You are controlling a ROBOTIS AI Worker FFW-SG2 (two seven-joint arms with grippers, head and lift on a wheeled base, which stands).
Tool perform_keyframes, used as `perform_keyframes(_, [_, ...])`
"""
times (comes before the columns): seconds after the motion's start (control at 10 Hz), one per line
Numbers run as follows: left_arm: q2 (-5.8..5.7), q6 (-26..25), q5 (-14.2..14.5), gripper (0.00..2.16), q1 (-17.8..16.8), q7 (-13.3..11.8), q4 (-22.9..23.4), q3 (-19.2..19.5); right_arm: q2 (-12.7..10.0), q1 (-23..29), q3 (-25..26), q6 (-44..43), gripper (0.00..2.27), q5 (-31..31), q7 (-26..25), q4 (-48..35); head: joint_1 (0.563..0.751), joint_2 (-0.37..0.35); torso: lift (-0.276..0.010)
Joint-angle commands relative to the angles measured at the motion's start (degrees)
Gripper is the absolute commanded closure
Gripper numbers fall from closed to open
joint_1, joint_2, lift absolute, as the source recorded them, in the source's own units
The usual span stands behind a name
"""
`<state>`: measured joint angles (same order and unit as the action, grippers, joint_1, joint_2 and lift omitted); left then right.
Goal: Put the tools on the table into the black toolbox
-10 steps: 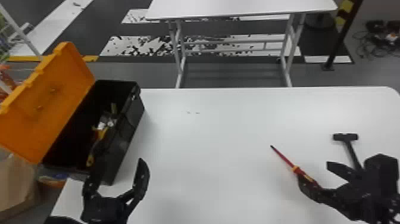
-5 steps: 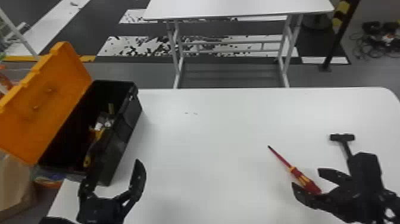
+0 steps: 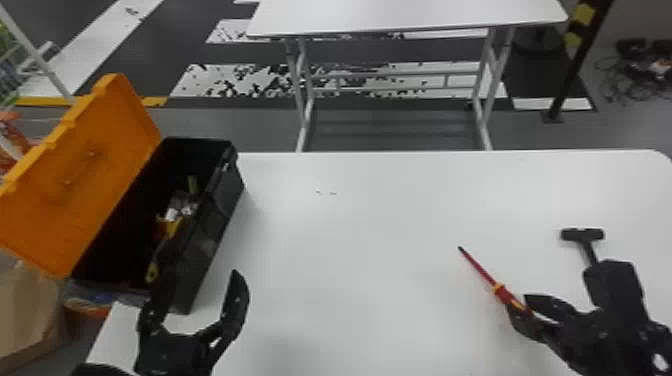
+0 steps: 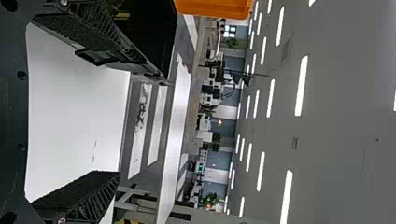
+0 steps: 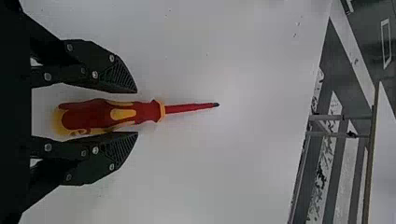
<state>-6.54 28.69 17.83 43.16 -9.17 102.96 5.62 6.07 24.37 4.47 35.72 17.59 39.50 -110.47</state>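
Note:
My right gripper [image 3: 517, 302] is over the handle of the red and yellow screwdriver [image 3: 481, 271], which lies on the white table [image 3: 380, 250]. In the right wrist view the fingers of my right gripper [image 5: 137, 112] are open on either side of the screwdriver's handle [image 5: 149, 112], with a narrow gap above it. A black hammer [image 3: 582, 235] lies beyond my right arm, its handle partly hidden. At the left, my left gripper [image 3: 200, 280] stands open and empty beside the black toolbox [image 3: 220, 220]. The left wrist view has my left gripper [image 4: 130, 116] near the toolbox [image 4: 154, 37].
The toolbox's orange lid [image 3: 85, 175] is tipped back to the left, and several tools [image 3: 172, 220] lie inside. A second white table [image 3: 400, 15] stands behind. A brown paper bag [image 3: 27, 310] is at the lower left, below the lid.
My right gripper's fingers have come closer together around the screwdriver's handle. My left gripper keeps its open shape beside the toolbox. The head view has shifted slightly.

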Motion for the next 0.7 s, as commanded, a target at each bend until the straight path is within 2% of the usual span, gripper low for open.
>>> perform_keyframes(0.0, [-0.05,0.0,0.37,0.04,-0.27,-0.15,-0.48,0.0,-0.01,-0.03,0.1,0.98,2.25,1.39,-0.04,0.08,0.695,0.13,-0.075])
perform_keyframes(0.2, [-0.05,0.0,0.63,0.05,-0.36,-0.23,-0.66,0.0,-0.01,0.24,0.27,-0.07,2.25,1.39,-1.09,0.08,0.695,0.121,-0.075])
perform_keyframes(0.6, [-0.05,0.0,0.72,0.06,-0.18,-0.76,0.75,0.09,-0.62,4.28,0.54,-13.61,2.25,-2.56,-5.31,-3.53,0.695,0.127,-0.075])
